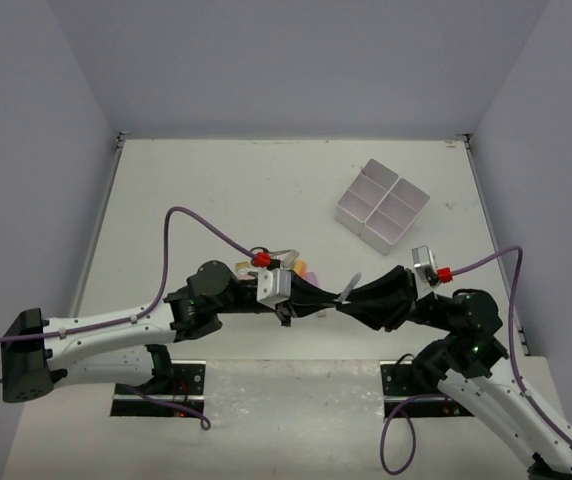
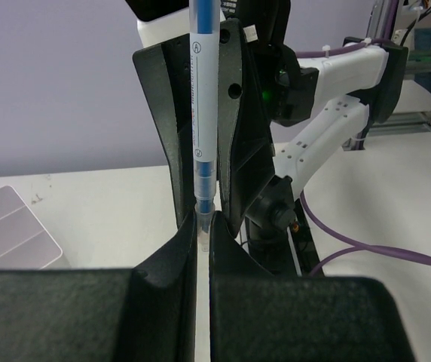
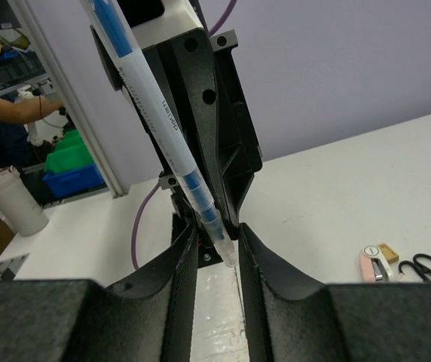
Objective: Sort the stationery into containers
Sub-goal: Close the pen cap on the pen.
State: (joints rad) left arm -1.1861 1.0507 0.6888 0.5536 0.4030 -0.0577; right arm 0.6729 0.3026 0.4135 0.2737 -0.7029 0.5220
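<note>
A thin grey-and-blue pen [image 1: 352, 284] [image 2: 203, 113] [image 3: 163, 128] stands tilted between my two grippers, which meet fingertip to fingertip in the middle of the table. My left gripper [image 1: 324, 300] [image 2: 204, 222] is shut on the pen's clear lower end. My right gripper [image 1: 358, 298] [image 3: 217, 237] is open, its fingers flanking that same end with a gap showing. The white four-compartment container [image 1: 383, 205] [image 2: 8, 226] sits at the far right. More stationery [image 1: 304, 268] lies half hidden behind my left wrist. In the right wrist view, a pink and white stapler [image 3: 372, 264] lies beside black-handled scissors [image 3: 426, 265].
Purple cables [image 1: 201, 222] loop over both arms. The table's side rims [image 1: 96, 240] border the white surface on left and right.
</note>
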